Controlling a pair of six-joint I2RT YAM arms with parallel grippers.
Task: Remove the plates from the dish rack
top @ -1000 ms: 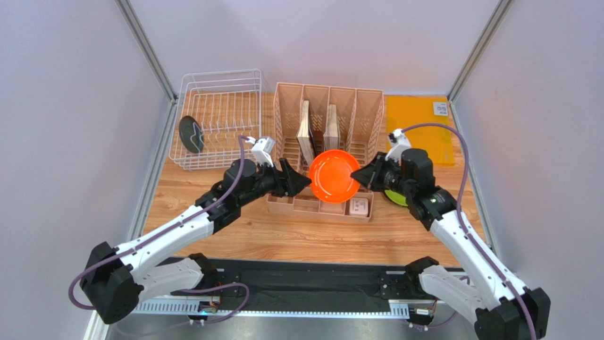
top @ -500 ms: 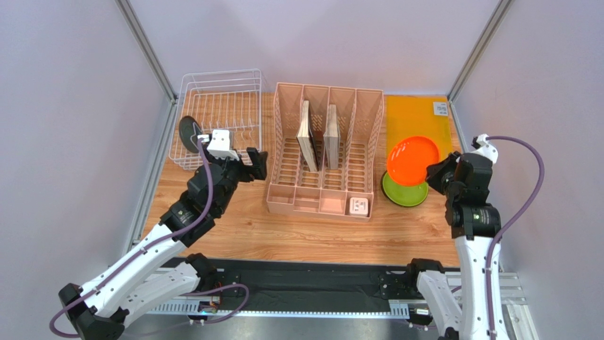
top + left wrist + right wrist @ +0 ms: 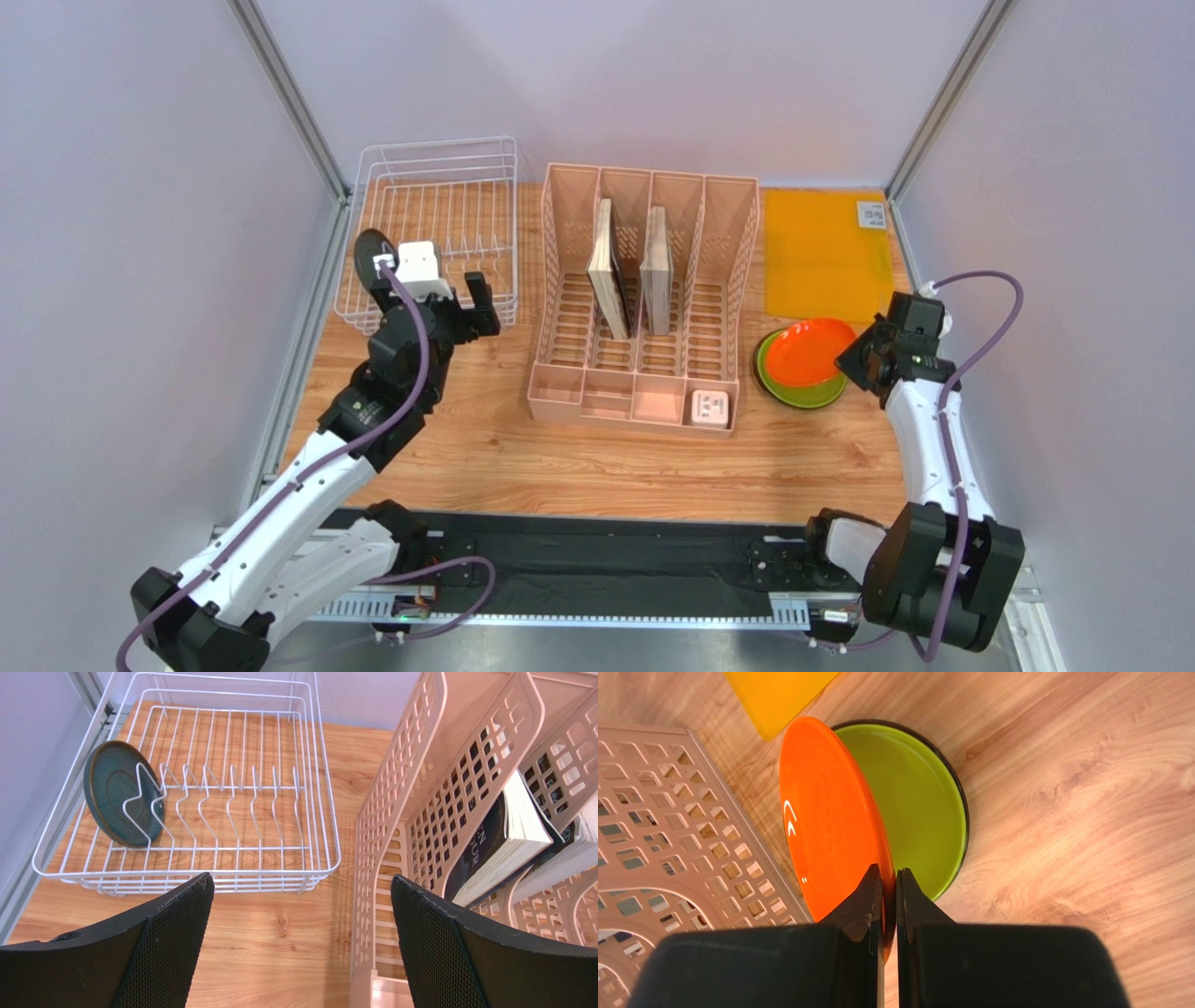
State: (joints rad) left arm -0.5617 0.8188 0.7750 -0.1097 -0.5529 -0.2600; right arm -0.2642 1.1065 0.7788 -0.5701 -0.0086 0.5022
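At the near right of the wooden worktop [image 3: 561, 462], the right gripper [image 3: 889, 878] is clenched on the rim of the orange plate [image 3: 829, 819], its two black fingers pinching the near edge. The plate tilts steeply, its glossy face turned towards the pink slotted organiser [image 3: 631, 378], and it hangs over the lime green plate [image 3: 913, 812]. That plate lies flat on the wood just right of the organiser's front corner. Whether the orange plate's lower edge touches the green one cannot be told from these views.

On the left, the left gripper [image 3: 302, 885] hovers released, its mesh-padded fingers spread wide with nothing between them. It sits over bare wood at the near edge of the dish rack [image 3: 326, 805] and points into the rack. The white wire rack sits at the far left corner of the worktop, beside the organiser. In it, the dark slate blue plate [image 3: 119, 791] leans on edge against the first wire prongs at the rack's left end; the other prongs stand bare.

Two books [image 3: 505, 840] stand upright in the organiser's middle slots. Beyond the two plates, a yellow mat [image 3: 821, 252] lies flat at the far right corner of the worktop.
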